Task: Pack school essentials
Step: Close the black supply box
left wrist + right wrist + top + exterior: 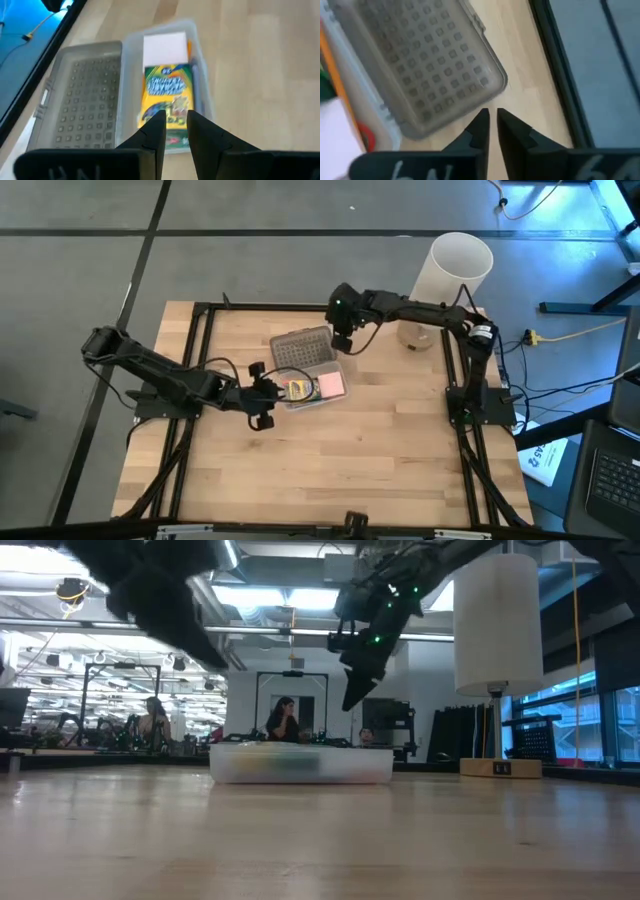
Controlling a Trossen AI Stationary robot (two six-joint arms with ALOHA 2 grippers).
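Seeing crayon box and pink square pad lying inside clear case, grey dotted lid flipped open beside; we are hovering left gripper over crayon box, jaws nearly closed, empty; right gripper hanging above lid edge, jaws nearly closed, empty.

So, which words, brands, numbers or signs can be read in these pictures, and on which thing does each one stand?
No text reads clearly.
crayon box: printed lettering, too blurred to read.
white sheet beside the table: dark logo, too small.
base of the white cylinder: small mark, unreadable.
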